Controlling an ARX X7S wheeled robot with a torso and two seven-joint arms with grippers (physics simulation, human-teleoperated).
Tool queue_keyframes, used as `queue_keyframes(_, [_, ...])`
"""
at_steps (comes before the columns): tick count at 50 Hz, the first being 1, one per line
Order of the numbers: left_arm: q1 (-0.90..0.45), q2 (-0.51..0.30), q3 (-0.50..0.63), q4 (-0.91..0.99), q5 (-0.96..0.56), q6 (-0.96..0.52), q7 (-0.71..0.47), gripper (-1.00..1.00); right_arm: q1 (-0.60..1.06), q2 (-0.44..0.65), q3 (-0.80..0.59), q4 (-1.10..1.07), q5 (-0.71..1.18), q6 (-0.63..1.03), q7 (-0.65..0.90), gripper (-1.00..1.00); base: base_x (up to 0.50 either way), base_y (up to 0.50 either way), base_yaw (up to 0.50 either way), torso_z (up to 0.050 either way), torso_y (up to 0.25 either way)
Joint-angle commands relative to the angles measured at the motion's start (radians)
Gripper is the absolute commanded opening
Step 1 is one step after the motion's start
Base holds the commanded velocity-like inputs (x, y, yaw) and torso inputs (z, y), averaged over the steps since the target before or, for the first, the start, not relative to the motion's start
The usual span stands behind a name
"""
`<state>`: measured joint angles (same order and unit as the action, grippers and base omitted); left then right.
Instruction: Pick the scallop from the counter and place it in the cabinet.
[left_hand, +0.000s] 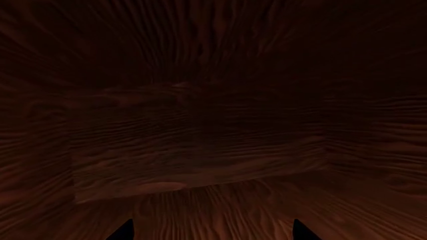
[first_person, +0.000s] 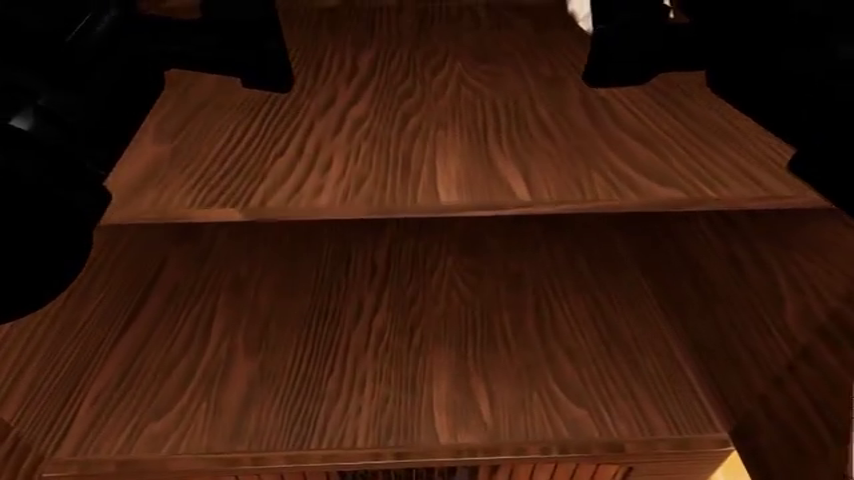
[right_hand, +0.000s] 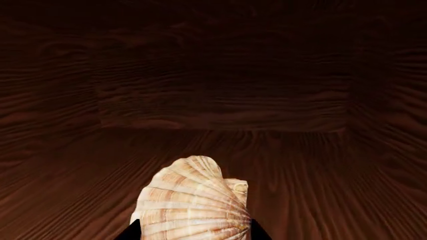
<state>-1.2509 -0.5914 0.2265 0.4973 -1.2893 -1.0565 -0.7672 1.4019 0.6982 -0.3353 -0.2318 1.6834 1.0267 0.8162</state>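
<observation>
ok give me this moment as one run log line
stage: placing | right gripper: shut on scallop, inside cabinet above shelf | left gripper: open, empty, in cabinet | scallop not yet released

Dark wood-grain cabinet (left_hand: 200, 140) interior, two hand (left_hand: 212, 231) fingertips (left_hand: 124, 232) apart, empty.

Dark reddish-brown wood grain with a soft sheen across the cabinet (first_person: 441, 150) planks; ribbed, matt cream shell (tan-banded) on the scallop (right_hand: 193, 205).
</observation>
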Motion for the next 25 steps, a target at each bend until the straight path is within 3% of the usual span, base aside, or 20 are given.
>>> queue_keyframes(1, [0.008, 0.000, -0.005, 0.002, -0.012, 0.006, -0.012, 1.00, -0.046, -0.005, 0.022, -0.003, 0.042, -0.028, 0.037, -1.00, 0.19, 0.02, 0.00, 0.000, 0.000])
queue_keyframes(13, [0.010, 0.004, -0.007, 0.010, -0.031, 0.007, -0.025, 1.00, -0.109, -0.011, 0.056, -0.037, 0.092, -0.082, 0.092, -1.00, 0.16, 0.04, 0.00, 0.000, 0.001])
queue_keyframes(25, [0.019, 0.001, -0.009, 0.012, -0.036, 0.014, -0.030, 1.00, -0.144, -0.024, 0.093, -0.102, 0.171, -0.140, 0.172, -1.00, 0.00, 0.00, 0.00, 0.000, 0.000])
